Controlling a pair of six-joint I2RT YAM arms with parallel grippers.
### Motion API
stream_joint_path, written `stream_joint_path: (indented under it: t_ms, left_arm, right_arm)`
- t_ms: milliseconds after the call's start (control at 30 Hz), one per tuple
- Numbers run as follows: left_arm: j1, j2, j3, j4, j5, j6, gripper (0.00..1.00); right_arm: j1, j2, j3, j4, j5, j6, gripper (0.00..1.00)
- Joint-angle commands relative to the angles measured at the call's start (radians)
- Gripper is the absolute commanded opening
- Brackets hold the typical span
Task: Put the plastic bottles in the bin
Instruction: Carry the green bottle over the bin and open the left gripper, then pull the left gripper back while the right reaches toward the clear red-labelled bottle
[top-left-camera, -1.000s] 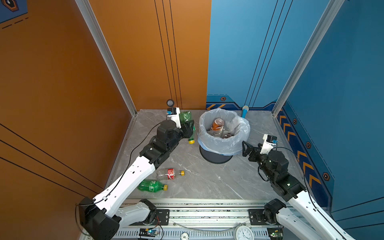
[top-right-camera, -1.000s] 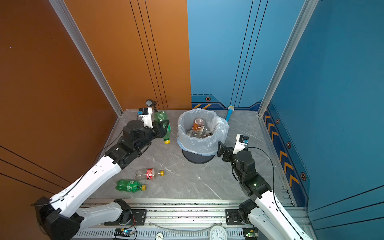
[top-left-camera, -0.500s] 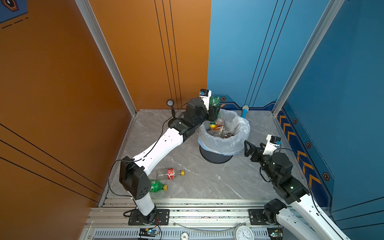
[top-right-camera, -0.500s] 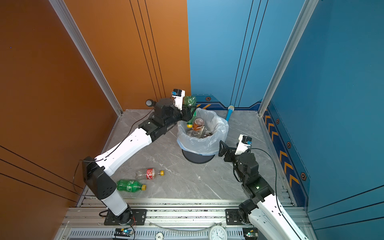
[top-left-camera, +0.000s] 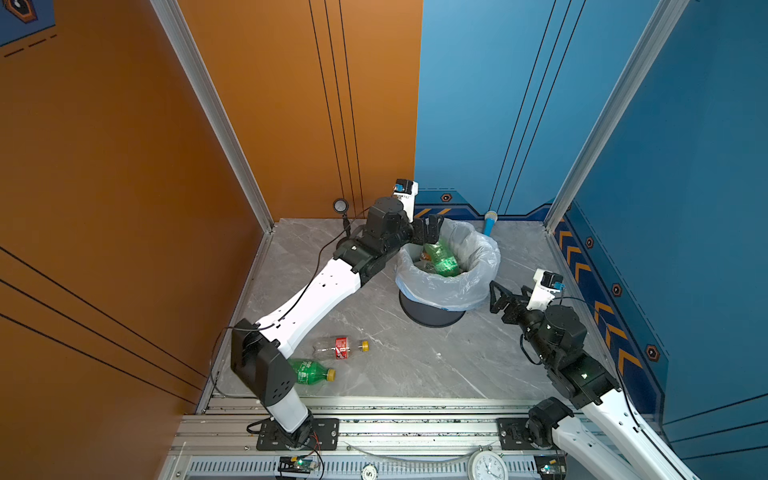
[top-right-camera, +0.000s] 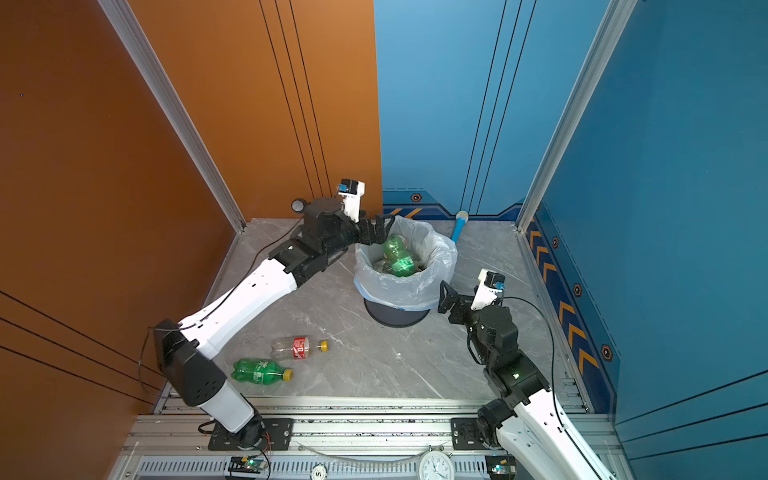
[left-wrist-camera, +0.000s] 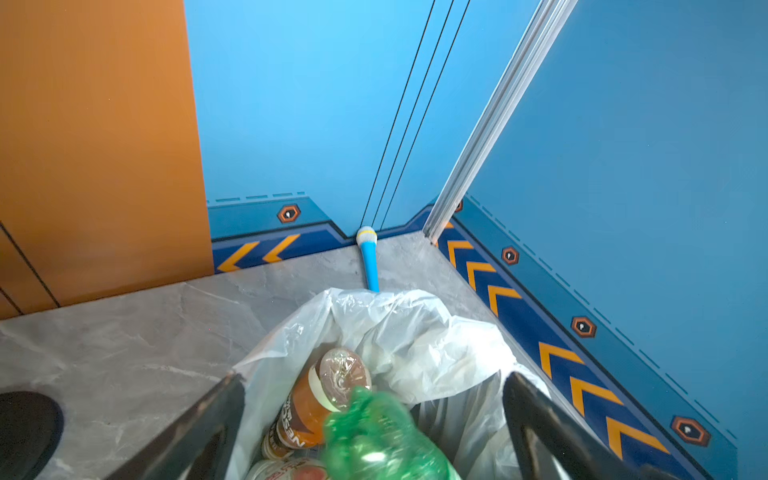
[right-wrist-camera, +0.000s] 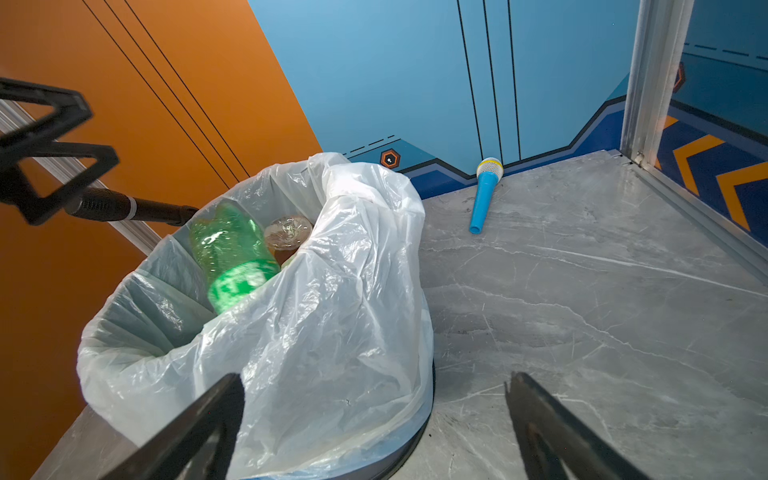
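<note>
Over the far bin (top-left-camera: 432, 318) rim, the left gripper (top-left-camera: 432, 230) stands jaws apart, green bottle (top-left-camera: 442, 257) loose below. Lift clear of the liner (top-left-camera: 478, 274)

Green bottle (left-wrist-camera: 382, 436) is smearing with motion blur in left wrist view, frame edge cropping its lower part. It's covering the bottles (left-wrist-camera: 307, 411) underneath; count isn't resolving. Bag (top-left-camera: 446, 286) is hiding most of the bin (top-left-camera: 432, 316) wall in both top views. Left arm (top-left-camera: 266, 365) is blocking the base of the loose green bottle (top-left-camera: 313, 371) in a top view. Bag is covering the mic (left-wrist-camera: 369, 259) tail. Stand base (left-wrist-camera: 25, 432) is running off frame. Both wrist views are cropping the jaws.
</note>
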Motion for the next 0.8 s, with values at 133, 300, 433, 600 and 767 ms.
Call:
stream_joint_path:
  t_ms: [133,300,433,600,767]
  left_arm:
    - [0.017,-0.365,-0.457,0.078,-0.200,-0.098,0.98]
    - [0.061,-0.571,-0.773,0.037,-0.247,-0.251,0.98]
    - [0.082,-0.670,-0.838,-0.009,-0.261,-0.275,0.98]
    - [0.098,-0.711,-0.835,-0.066,-0.290,-0.275,0.98]
    - [0.130,-0.756,-0.853,-0.128,-0.305,-0.282,0.98]
  right_arm:
    - [-0.007,0.033,0.006,-0.011,-0.042,0.002,1.00]
    - [-0.004,0.072,0.024,0.002,-0.078,0.005,1.00]
    - [0.008,0.105,0.050,0.009,-0.107,-0.001,1.00]
    - [0.097,0.159,0.113,0.007,-0.117,-0.057,1.00]
    - [0.314,0.291,0.216,-0.002,-0.108,-0.184,1.00]
